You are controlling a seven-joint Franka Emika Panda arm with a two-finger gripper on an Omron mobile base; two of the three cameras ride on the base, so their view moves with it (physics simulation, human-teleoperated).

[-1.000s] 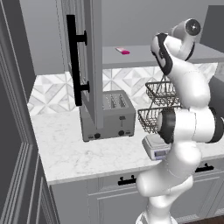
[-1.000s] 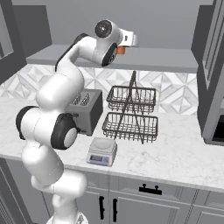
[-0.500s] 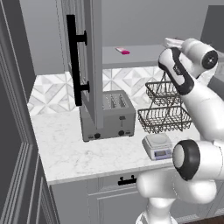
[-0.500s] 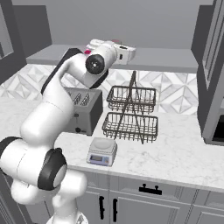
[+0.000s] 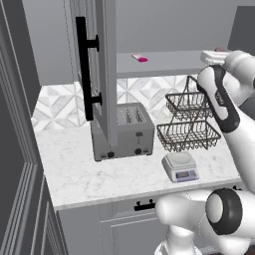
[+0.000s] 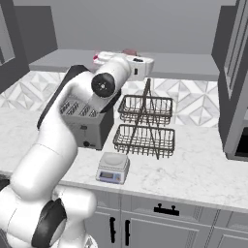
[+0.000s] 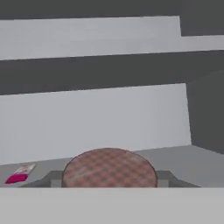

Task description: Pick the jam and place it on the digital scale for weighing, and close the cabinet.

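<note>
The jam (image 7: pixel 109 168) fills the bottom middle of the hand view, its reddish-brown checked lid lying between my two grey fingers (image 7: pixel 52 178). My gripper (image 7: pixel 108 180) is closed on the jar, one finger at each side, and holds it. The jam's lid (image 6: pixel 129 51) peeks over my hand, off the cabinet's lower shelf, and a sliver of the jam (image 5: pixel 219 50) shows by my gripper (image 5: pixel 215 57). The cabinet (image 5: pixel 107 74) door stands open with its black bar handle (image 5: pixel 84 69). Below on the counter sits the white digital scale (image 5: pixel 181 166), also the digital scale (image 6: pixel 113 167).
A flat pink-and-white item (image 5: pixel 140 58) lies on the cabinet's lower shelf, left of the jam. A grey toaster (image 5: pixel 124 132) stands under the open door. A two-tier wire basket rack (image 6: pixel 144 126) stands behind the scale. Drawers with short black handles (image 6: pixel 166 210) run below.
The arm has swung right along the shelf and the hand has drawn back out with the jam. The base views and the counter things are unchanged.
</note>
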